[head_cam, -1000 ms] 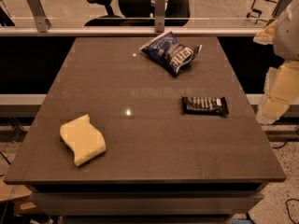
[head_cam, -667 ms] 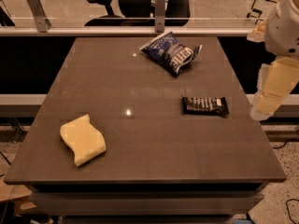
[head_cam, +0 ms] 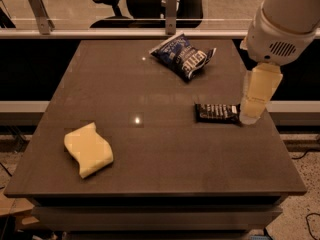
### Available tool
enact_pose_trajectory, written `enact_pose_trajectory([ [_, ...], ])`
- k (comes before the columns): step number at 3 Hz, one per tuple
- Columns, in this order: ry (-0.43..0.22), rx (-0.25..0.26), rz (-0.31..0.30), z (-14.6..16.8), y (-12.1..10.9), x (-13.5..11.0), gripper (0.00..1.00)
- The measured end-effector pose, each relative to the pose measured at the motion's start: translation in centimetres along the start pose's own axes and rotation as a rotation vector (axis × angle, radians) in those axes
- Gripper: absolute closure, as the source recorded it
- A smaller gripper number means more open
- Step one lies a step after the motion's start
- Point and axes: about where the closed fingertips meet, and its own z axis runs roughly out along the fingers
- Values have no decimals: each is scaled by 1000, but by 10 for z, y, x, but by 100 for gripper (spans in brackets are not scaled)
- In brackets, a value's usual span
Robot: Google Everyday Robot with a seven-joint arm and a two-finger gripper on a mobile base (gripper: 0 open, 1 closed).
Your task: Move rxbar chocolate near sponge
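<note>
Camera view has the rxbar chocolate [head_cam: 216,112] lying flat toward the right edge of the desk [head_cam: 165,169], long side running left to right, with nothing on top of it. The claw [head_cam: 250,116] hangs at the bar's right end; I cannot tell whether it is touching the wrapper or how high it is, nor whether the claw is spread or closed. It does not appear to be carrying anything.

My reading is that the task is at the approach step: the bar is not yet lifted and sits well apart from the sponge [head_cam: 88,149], which rests near the front left corner. The next move likely calls for centring the claw over the bar and settling down onto it, since a thin flat wrapper gives little to pinch and may slide on the smooth top.

The blue chip bag [head_cam: 182,59] lies at the back, away from the straight path leftward, so it should not interfere. Bare desk lies between bar and sponge.
</note>
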Motion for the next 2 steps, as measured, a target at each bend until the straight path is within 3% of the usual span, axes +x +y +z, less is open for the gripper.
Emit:
enact_pose_trajectory([
  [2, -21, -86, 50, 64, -1, -10, 0],
])
